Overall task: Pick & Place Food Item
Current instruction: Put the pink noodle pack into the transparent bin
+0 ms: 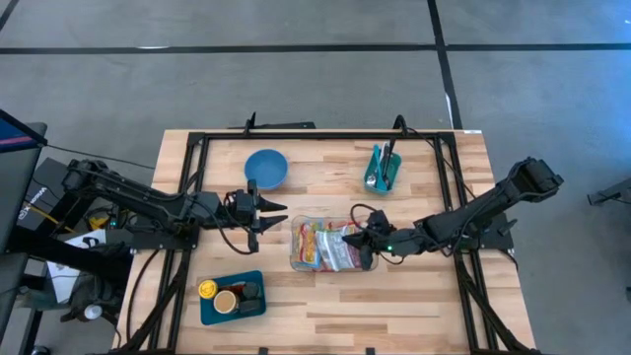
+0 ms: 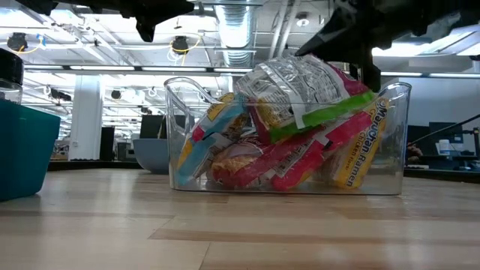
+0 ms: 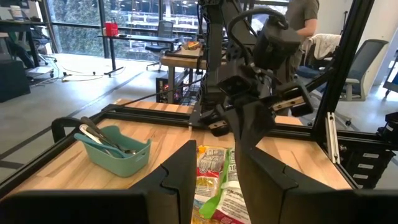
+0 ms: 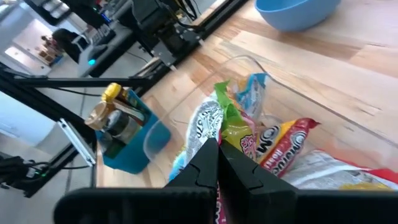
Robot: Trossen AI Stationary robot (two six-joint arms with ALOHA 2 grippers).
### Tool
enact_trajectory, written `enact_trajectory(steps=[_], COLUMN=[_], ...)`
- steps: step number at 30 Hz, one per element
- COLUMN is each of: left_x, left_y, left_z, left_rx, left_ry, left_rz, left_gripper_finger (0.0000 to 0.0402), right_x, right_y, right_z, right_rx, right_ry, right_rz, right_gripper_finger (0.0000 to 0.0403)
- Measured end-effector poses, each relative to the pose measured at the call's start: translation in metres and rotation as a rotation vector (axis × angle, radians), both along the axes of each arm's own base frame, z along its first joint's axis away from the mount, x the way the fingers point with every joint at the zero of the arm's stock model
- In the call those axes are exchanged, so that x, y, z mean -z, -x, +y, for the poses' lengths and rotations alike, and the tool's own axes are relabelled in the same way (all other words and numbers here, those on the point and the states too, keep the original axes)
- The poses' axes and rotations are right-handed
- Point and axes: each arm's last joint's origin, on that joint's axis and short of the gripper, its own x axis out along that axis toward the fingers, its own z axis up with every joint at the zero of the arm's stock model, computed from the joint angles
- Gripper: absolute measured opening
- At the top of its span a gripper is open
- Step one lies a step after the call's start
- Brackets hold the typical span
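A clear plastic bin (image 1: 293,258) of bright ramen packets stands on the wooden table's middle. A silver and green packet (image 2: 300,86) lies on top of the pile and rises above the bin's rim. My right gripper (image 1: 367,240) reaches in from the right, slanting down over the bin, shut at that packet (image 4: 208,121). My left gripper (image 1: 281,214) hovers level just left of the bin, open, with nothing between its fingers (image 3: 180,171). My right gripper meets the silver and green packet at its upper edge (image 4: 211,134), the end nearest the fingers. The shut fingertips (image 4: 205,155) come slanting down from the table's right. The fingers hide the pinch itself. The packet stands tilted, its lower part resting on the other packets in the bin.
A blue bowl (image 1: 266,168) sits at the far left of the table. A teal holder with utensils (image 1: 383,170) stands at the far right. A teal tray of jars (image 1: 232,296) is near the front left. A person (image 3: 305,12) stands beyond the table.
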Motion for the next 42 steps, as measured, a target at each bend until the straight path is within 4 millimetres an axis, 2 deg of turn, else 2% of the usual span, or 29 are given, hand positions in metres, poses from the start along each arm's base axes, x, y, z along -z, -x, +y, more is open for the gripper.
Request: enact_trajectory(steps=[12,25,36,42], left_x=[0.0,-0.001,-0.001,-0.001], left_y=[0.0,0.0,0.0,0.0], left_z=[0.0,0.0,0.0,0.0], left_rx=[0.0,0.0,0.0,0.0], left_ry=[0.0,0.002,0.002,0.002], left_rz=[0.0,-0.009,-0.008,-0.008], left_gripper_finger=[0.0104,0.0104,0.0104,0.0104], right_x=[0.008,0.009,0.01,0.011], right_y=[0.003,0.011,0.011,0.01], right_z=[-0.014,-0.017,-0.018,-0.023], right_rx=[0.04,0.041,0.031,0.043], right_ry=[0.056,0.087,0.111,0.113], right_rz=[0.118,0.186,0.211,0.226], right_gripper_finger=[0.0,0.0003,0.0067,0.009])
